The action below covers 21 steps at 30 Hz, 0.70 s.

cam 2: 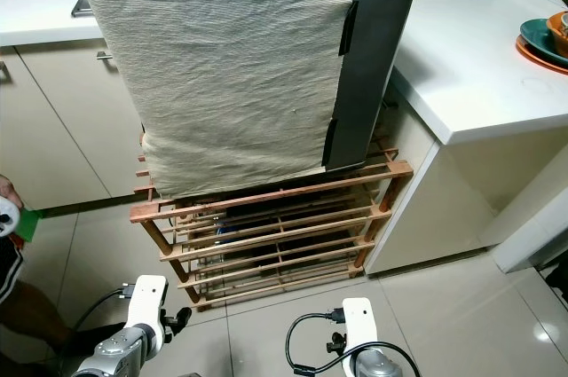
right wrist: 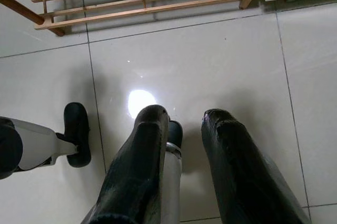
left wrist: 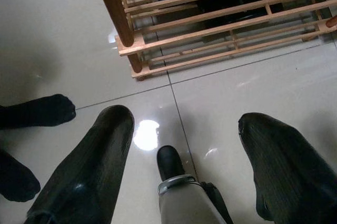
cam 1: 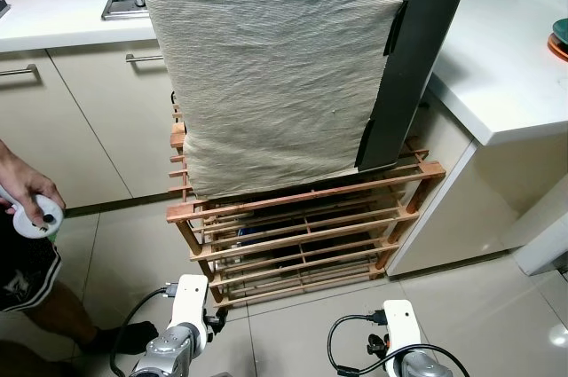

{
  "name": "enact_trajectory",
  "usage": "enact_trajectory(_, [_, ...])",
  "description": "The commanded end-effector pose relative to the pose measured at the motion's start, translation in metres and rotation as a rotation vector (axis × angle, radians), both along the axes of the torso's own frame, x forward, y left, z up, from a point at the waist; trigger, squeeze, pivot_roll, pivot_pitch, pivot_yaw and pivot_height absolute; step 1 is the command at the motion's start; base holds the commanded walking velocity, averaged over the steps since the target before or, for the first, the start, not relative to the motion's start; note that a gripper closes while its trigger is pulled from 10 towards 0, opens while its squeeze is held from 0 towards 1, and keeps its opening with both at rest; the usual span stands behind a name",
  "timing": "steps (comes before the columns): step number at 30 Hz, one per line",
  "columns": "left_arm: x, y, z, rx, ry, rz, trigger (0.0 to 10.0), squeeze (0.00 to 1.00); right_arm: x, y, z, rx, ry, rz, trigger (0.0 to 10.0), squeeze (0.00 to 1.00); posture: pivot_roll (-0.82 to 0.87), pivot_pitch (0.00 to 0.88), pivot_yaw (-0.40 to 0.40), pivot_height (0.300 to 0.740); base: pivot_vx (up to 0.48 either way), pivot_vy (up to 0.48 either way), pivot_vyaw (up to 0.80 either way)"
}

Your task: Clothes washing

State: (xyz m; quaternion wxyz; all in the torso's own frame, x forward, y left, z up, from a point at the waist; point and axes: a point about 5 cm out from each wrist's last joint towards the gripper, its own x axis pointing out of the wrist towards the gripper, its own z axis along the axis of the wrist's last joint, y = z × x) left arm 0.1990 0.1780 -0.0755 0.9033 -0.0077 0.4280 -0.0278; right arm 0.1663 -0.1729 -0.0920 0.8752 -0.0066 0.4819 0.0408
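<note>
Overhead, grey cloth (cam 1: 275, 66) drapes wooden rack (cam 1: 302, 217) between white counters (cam 1: 497, 66). Glossy tile floor (right wrist: 210, 60) open below. Left gripper (left wrist: 184, 155) spread wide, empty; right gripper (right wrist: 184, 150) slightly parted, empty.

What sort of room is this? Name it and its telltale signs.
Most likely a home kitchen: white countertops over cream cabinet doors with metal handles, a steel sink corner, and stacked teal and orange dishes.

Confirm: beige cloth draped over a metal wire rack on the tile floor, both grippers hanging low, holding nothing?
Not metal wire: the rack is wooden slats, as the left eye view shows. The beige cloth does drape over it, and the left gripper and right gripper hang low, holding nothing.
</note>
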Motion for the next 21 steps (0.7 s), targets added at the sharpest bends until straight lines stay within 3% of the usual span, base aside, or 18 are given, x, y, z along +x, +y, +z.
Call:
enact_trajectory(1, [-0.011,-0.019,-0.010,0.196,0.212,-0.350,10.0,0.00,-0.032,-0.019,-0.012,-0.036,0.111,-0.260,10.0,0.00,-0.11,0.000,0.035,0.740,0.000,0.000,0.00])
enact_trajectory(6, [-0.019,-0.016,-0.014,0.220,0.235,-0.375,10.0,0.00,-0.032,-0.021,-0.011,-0.021,0.091,-0.298,10.0,0.00,-0.11,0.000,0.040,0.740,0.000,0.000,0.00])
enact_trajectory(13, [-0.014,-0.016,-0.012,0.229,0.223,-0.380,10.0,0.00,-0.034,-0.017,-0.012,-0.011,0.093,-0.306,10.0,0.00,-0.12,0.000,0.064,0.740,0.000,0.000,0.00])
enact_trajectory(21, [-0.004,-0.015,-0.006,0.208,0.181,-0.311,10.0,0.00,-0.033,-0.017,-0.012,-0.005,0.081,-0.344,10.0,0.00,-0.12,0.000,0.099,0.740,0.000,0.000,0.00])
